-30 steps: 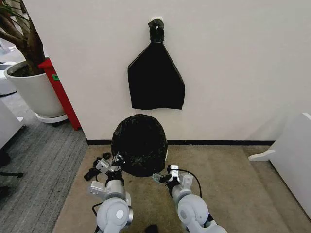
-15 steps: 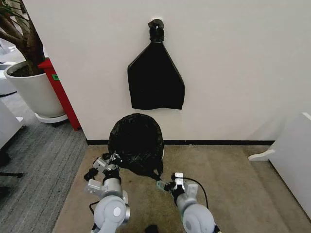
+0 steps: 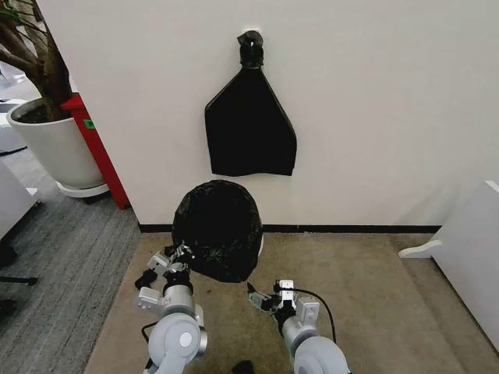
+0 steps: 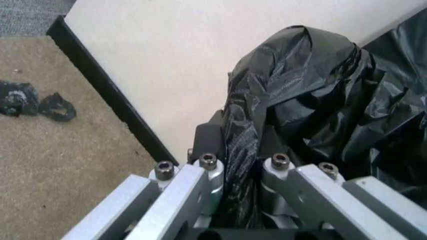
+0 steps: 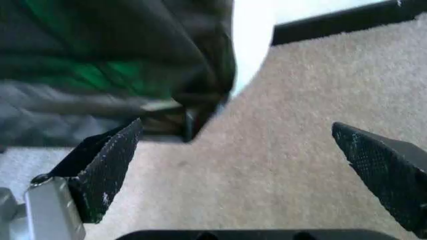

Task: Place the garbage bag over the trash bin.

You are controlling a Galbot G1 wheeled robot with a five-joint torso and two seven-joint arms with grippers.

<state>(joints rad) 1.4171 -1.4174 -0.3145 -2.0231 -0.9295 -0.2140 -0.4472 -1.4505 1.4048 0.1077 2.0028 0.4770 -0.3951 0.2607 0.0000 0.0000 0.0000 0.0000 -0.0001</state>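
The garbage bag (image 3: pixel 216 228) drapes over the trash bin (image 3: pixel 260 245) on the carpet by the wall. The left end effector (image 4: pixel 237 175) pinches the bag's edge. The right end effector (image 5: pixel 237 165) hangs spread wide beside the bin, apart from it.

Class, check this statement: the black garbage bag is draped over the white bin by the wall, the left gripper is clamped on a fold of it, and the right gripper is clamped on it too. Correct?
Not quite. The right gripper is open over the carpet, holding nothing, as the right wrist view shows. The rest stands: the garbage bag covers the trash bin, and the left gripper is clamped on a fold.
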